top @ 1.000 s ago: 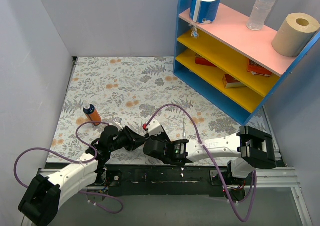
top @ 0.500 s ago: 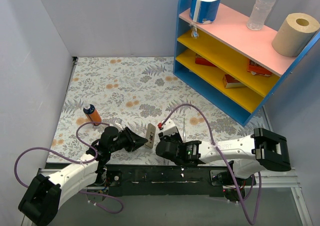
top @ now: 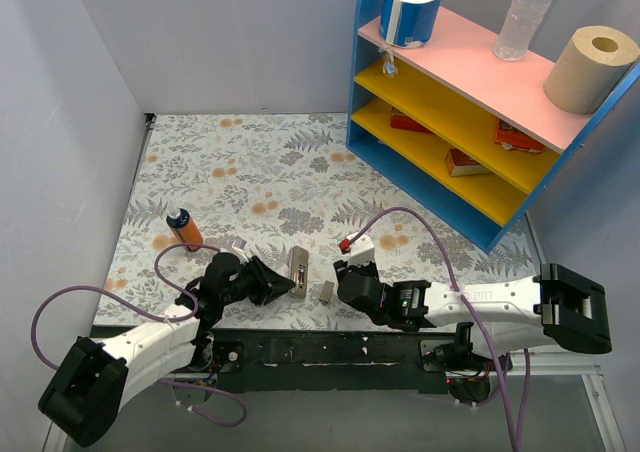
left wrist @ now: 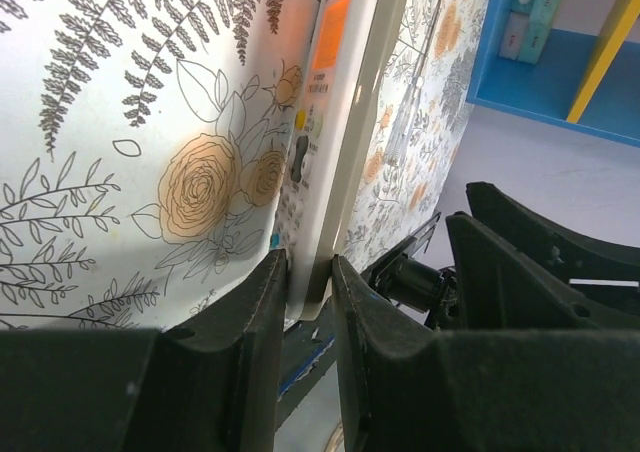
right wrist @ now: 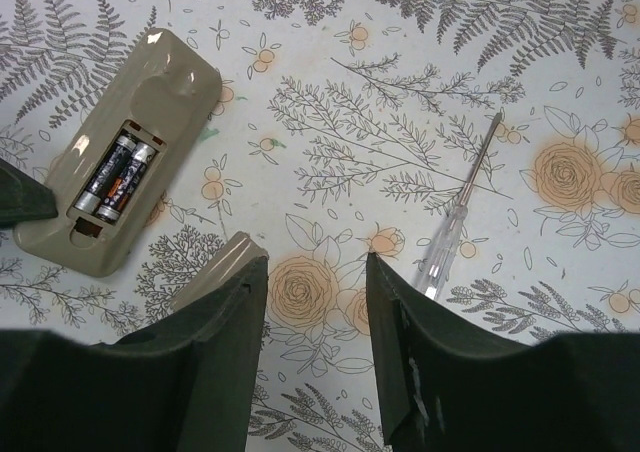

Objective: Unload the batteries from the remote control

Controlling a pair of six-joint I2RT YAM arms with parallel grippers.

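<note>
The remote control is held with its back facing up near the table's front, and my left gripper is shut on its near end. The left wrist view shows its white face with display and buttons between my jaws. In the right wrist view its grey back faces me with the compartment open and the two dark batteries side by side inside. My right gripper is open and empty above the table, right of the remote.
The small flat grey lid lies on the table beside my right gripper's left finger. A thin clear-handled screwdriver lies to the right. An orange bottle stands at the left. A blue shelf stands at the back right.
My right gripper has pulled away to the right from the remote. The grey lid, unseen before, now lies on the table between them. My left gripper still holds the remote.
</note>
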